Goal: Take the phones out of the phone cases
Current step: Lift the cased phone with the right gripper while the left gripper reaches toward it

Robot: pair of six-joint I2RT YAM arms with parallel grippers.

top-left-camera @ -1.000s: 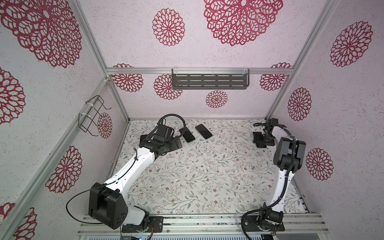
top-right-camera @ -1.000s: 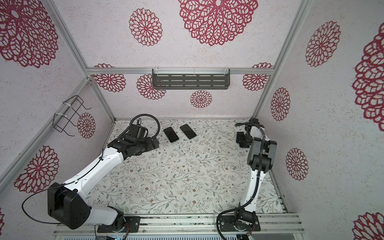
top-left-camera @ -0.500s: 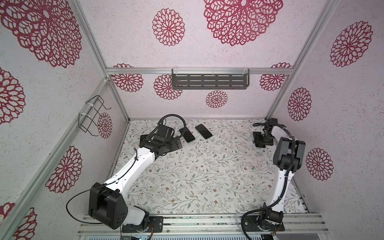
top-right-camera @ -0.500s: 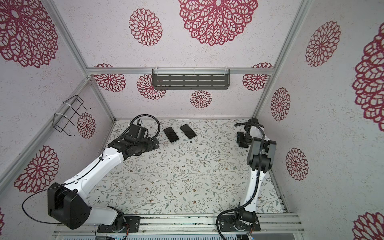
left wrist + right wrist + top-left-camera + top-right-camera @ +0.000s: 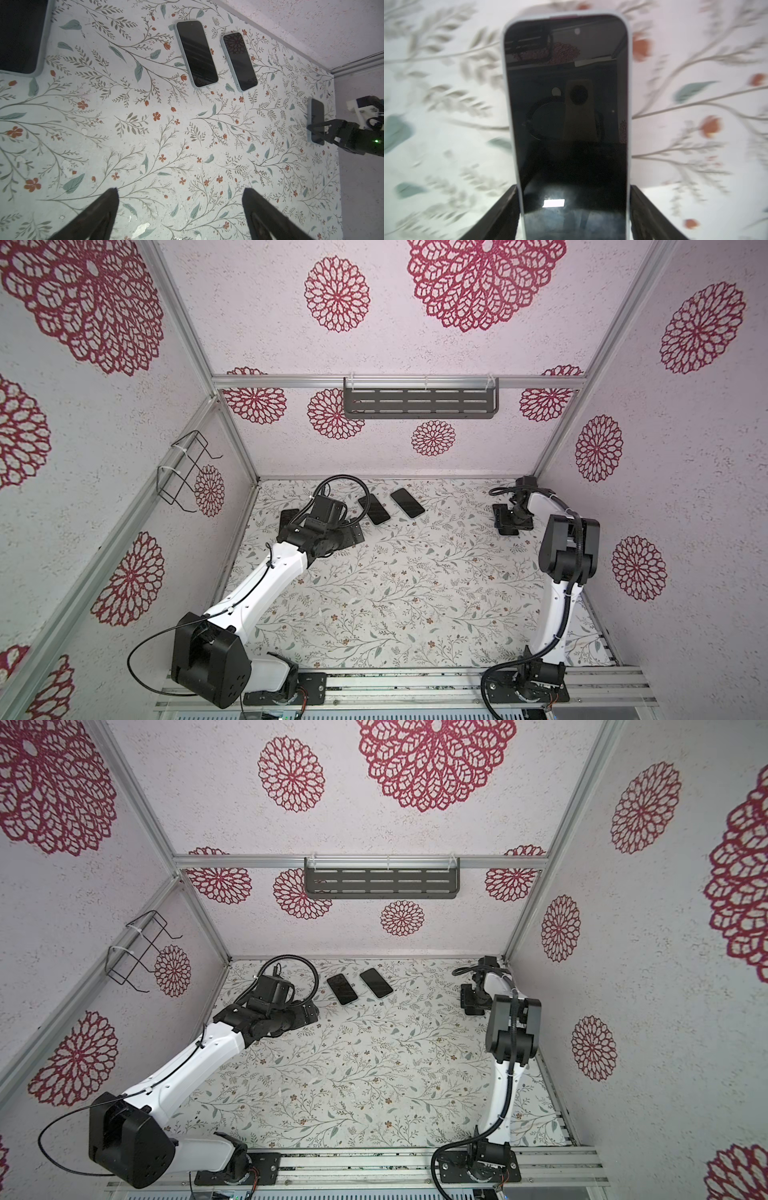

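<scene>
1. Pinches the pale phone case point(image 5: 309, 116) in the right claw point(image 5: 573, 187), with one dark finger point(image 5: 504, 209) against each long edge at the end nearest the wrist camera.
2. Shows the phone point(image 5: 566, 104) seated in that case, dark screen facing up, with the pale rim visible along both sides and around the far end.
3. Sets this pair over the flowered bench point(image 5: 415, 593), below and just right of the right end of the grey slotted shelf point(image 5: 419, 403) in both top views. Cannot tell whether the case rests on the bench or hangs just clear of it.
4. Spreads the left claw point(image 5: 180, 190) wide, with nothing between its fingers and only bare bench under them. Lies below the shelf's left end in both top views.
5. Shows a first spare phone point(image 5: 374, 510) and a second spare phone point(image 5: 407, 502) flat on the bench, screens up. Side by side without touching, below the shelf's left half, each with a pale rim.
6. Shows a fourth phone point(image 5: 18, 35) only in part in the left wrist view, dark with a pale rim. Lies farther out past the shelf's left end than the left claw.
</scene>
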